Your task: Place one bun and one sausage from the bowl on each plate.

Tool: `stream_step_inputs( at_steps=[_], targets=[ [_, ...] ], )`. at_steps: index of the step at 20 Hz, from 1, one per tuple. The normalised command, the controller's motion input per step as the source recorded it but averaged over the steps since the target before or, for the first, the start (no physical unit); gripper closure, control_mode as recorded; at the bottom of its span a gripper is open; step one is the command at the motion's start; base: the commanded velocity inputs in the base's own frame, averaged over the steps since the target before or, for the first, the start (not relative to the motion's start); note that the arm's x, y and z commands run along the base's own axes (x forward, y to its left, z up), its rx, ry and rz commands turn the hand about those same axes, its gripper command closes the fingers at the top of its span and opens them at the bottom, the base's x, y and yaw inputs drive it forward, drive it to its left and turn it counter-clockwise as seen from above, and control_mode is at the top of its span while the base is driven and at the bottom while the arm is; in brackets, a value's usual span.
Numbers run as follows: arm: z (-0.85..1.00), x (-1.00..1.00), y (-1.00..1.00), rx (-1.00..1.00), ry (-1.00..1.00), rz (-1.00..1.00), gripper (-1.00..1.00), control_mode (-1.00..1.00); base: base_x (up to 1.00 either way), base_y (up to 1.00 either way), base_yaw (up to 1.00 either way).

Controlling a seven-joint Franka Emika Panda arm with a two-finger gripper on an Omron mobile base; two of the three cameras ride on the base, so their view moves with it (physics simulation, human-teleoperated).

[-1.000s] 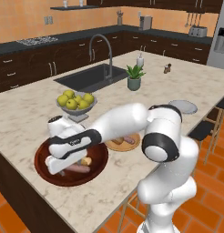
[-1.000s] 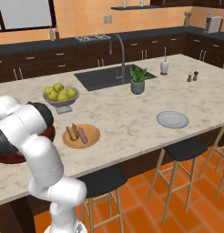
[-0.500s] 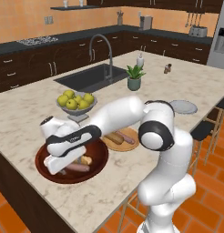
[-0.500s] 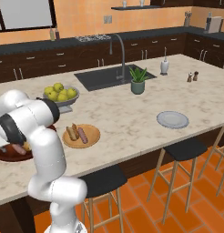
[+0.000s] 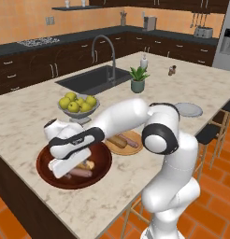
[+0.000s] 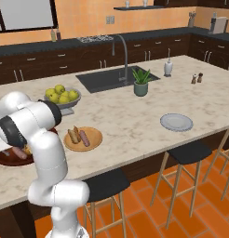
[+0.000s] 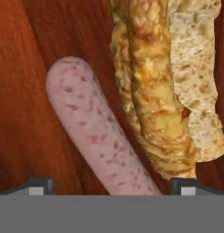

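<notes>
My gripper (image 7: pixel 111 184) hangs open low in the bowl (image 7: pixel 22 91), the sausage (image 7: pixel 98 136) running lengthwise up between its tips, the bun (image 7: pixel 155 91) just beside.

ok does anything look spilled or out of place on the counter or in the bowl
Nothing stands out. The tan plate already holds a bun and a sausage, the grey plate is still bare, and the other sausage and bun lie side by side in the bowl under the open gripper.
</notes>
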Motion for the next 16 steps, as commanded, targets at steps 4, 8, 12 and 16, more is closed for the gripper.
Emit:
stream_step_inputs(
  at_steps=[4, 8, 12, 16],
  targets=[
    [-0.16, -0.23, 0.13, 0.0, 0.02, -0.05, -1.0, -1.0, 0.0, 0.0, 0.0],
    [-0.14, -0.14, 0.05, 0.0, 0.03, -0.25, -1.0, -1.0, 0.0, 0.0, 0.0],
    [-0.39, 0.1, -0.17, -0.06, 0.0, -0.2, -1.0, -1.0, 0.0, 0.0, 0.0],
    [-0.96, 0.03, -0.09, -0.22, 0.03, -0.17, -1.0, -1.0, 0.0, 0.0, 0.0]
  ],
)
